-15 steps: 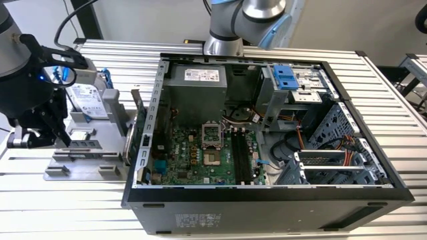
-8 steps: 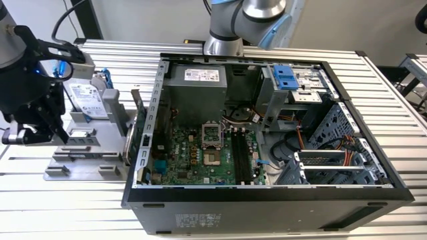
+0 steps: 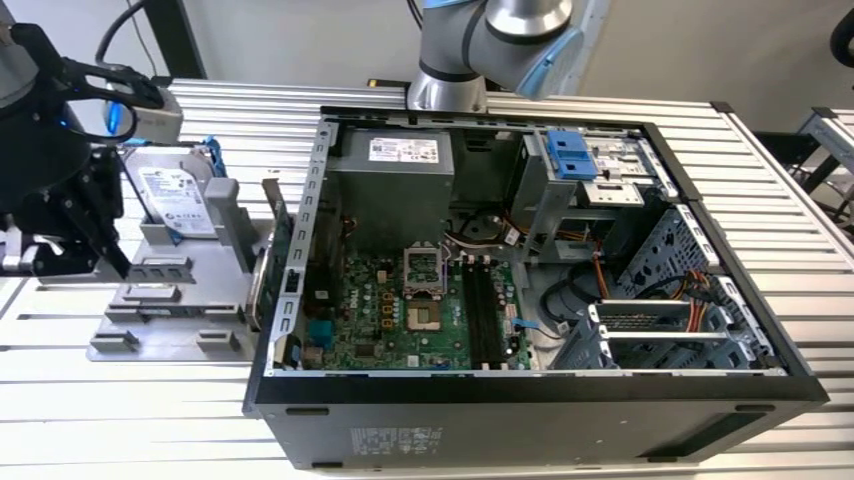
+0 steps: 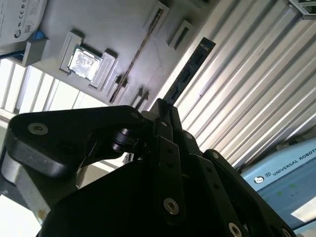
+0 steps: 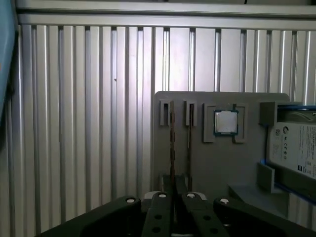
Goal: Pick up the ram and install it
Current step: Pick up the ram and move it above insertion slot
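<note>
The ram (image 4: 190, 66), a thin dark stick with black chips, juts out from between my fingertips in the second wrist view. My gripper (image 4: 160, 106) is shut on its near end. In the exterior view my gripper (image 3: 118, 262) hangs at the far left, above the left part of the grey holder (image 3: 160, 300). In the first wrist view the gripper (image 5: 176, 193) looks down on the holder (image 5: 247, 168). Two thin edge-on sticks lie along its slots there, and I cannot tell which one I hold. The black motherboard slots (image 3: 483, 315) lie inside the open computer case (image 3: 534, 390).
The holder also carries a silver hard drive (image 3: 174, 195) in a blue frame, a square processor chip (image 4: 81, 61) and another thin stick (image 4: 140, 54) in a slot. The case's left wall (image 3: 300, 250) rises right beside the holder. The arm's base (image 3: 447, 85) stands behind the case.
</note>
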`<state>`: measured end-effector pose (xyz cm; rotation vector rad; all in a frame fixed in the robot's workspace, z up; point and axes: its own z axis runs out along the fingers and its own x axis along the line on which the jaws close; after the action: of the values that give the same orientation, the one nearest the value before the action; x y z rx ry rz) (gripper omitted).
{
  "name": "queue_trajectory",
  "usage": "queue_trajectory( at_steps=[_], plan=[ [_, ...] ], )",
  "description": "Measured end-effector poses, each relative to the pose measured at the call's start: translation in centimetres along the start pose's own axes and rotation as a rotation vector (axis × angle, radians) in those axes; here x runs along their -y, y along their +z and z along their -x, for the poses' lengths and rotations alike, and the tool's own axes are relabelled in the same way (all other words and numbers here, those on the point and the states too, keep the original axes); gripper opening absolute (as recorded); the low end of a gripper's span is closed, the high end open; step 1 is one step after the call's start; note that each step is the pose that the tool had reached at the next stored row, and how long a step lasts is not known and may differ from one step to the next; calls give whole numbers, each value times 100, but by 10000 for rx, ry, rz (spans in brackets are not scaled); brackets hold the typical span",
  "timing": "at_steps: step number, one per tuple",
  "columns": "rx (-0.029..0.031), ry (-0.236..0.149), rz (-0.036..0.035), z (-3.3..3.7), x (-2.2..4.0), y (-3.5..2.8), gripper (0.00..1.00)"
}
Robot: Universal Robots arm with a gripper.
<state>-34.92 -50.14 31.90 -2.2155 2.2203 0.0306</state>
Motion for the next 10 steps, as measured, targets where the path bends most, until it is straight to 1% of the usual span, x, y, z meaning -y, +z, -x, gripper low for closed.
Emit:
queue_trajectory(
  at_steps=[10],
  plan=[
    [0, 0, -10, 2, -2, -118, 0]
  ],
)
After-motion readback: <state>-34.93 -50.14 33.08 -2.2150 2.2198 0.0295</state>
